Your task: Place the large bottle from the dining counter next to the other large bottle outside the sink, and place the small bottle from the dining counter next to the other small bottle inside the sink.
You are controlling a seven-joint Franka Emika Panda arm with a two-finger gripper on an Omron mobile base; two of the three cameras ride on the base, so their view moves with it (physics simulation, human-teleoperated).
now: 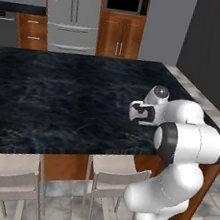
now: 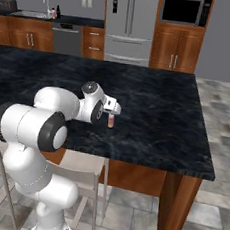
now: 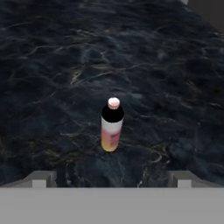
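A single bottle with a pink cap, dark neck and white-to-yellow label stands upright on the dark marble dining counter; it looks small beside my hand. My gripper hovers just short of it, jaws open wide, the bottle centred ahead between the fingertips and untouched. From the right base, the same bottle stands just under my gripper, near the counter's front edge. From the left base, my gripper hides the bottle. Far back left, the sink has two tiny bottles beside it, too small to size.
Light stools tuck under the dining counter's front edge. The fridge and wooden cabinets line the back wall. The counter's right end drops to a tiled floor.
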